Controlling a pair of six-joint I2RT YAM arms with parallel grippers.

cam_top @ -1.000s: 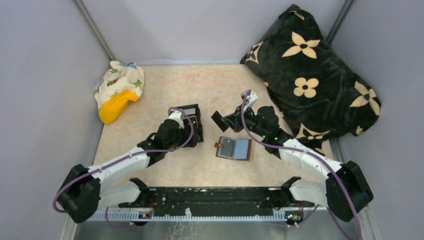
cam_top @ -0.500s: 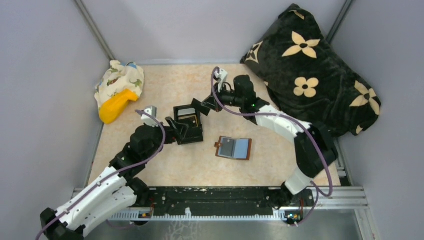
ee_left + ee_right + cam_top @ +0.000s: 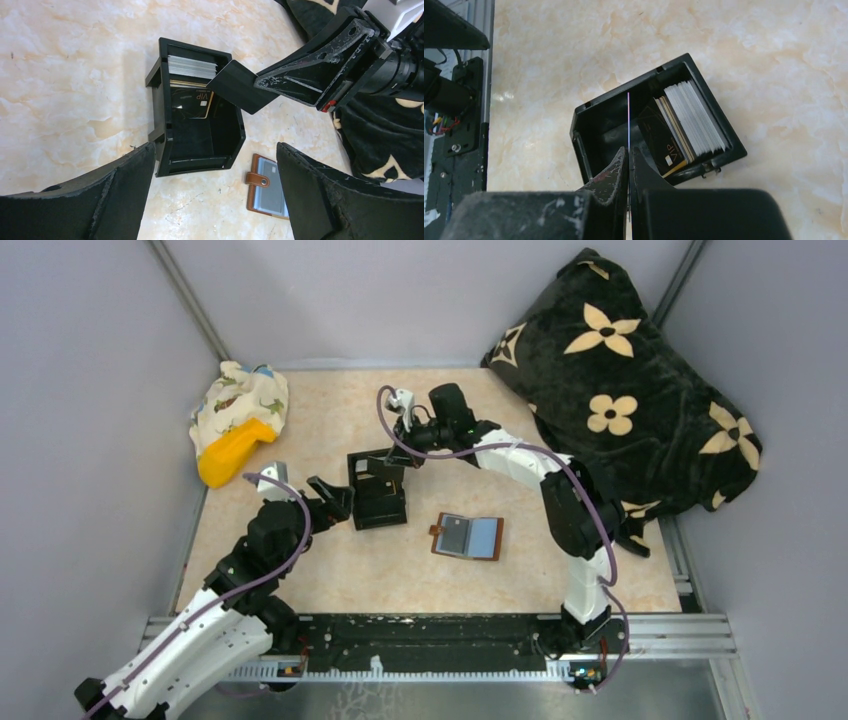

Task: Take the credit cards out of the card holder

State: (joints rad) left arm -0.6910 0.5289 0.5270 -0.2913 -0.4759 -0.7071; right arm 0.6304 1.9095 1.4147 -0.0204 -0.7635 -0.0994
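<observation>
The card holder (image 3: 467, 536), a reddish-brown wallet, lies open on the table with its blue-grey inside up; its brown tab (image 3: 258, 179) shows in the left wrist view. A black box (image 3: 378, 490) stands left of it, with a stack of cards (image 3: 694, 125) and a black VIP card (image 3: 659, 137) at one end. My right gripper (image 3: 629, 149) is shut on a thin black card (image 3: 240, 86), held edge-down over the box. My left gripper (image 3: 333, 498) is open and empty, just left of the box.
A black flowered pillow (image 3: 640, 390) fills the back right corner. A patterned cloth with a yellow object (image 3: 235, 425) lies at the back left. Grey walls enclose the table on three sides.
My right gripper has swung left from beside the card holder to above the black box, carrying the card. My left gripper has drawn back off the box towards the left.
</observation>
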